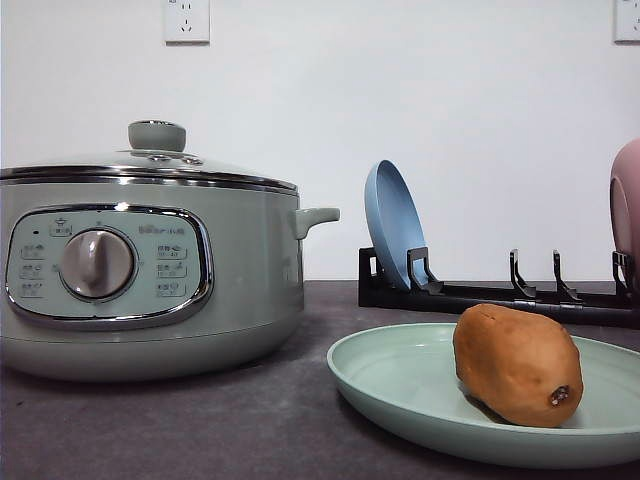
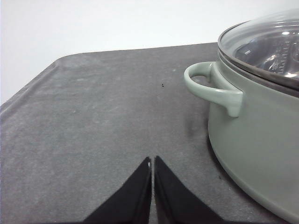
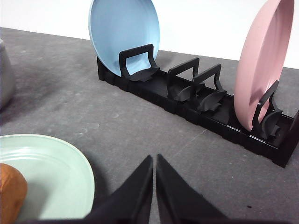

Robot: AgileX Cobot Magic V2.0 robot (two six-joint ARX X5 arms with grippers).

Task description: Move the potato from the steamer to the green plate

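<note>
Already the potato (image 1: 517, 365) lies on the green plate (image 1: 400, 385) at the lower right of the front view, its dark-spotted end towards the lower right, while the steamer (image 1: 150, 270) fills the left half with its glass lid (image 1: 157, 150) on. By these signs the transfer looks finished, so doing the step in hand well means a clean retreat. The left gripper (image 2: 152, 163), at the bottom centre of its wrist view, has its fingertips pressed together on nothing, beside the steamer's side handle (image 2: 212, 86). The right gripper (image 3: 154, 163) is likewise closed and empty, just beside the plate's rim, with the black rack (image 3: 196, 105), blue plate (image 3: 124, 35) and pink dish (image 3: 261, 65) across the upper frame. Any pull-back should steer clear of the rim and the handle.
</note>
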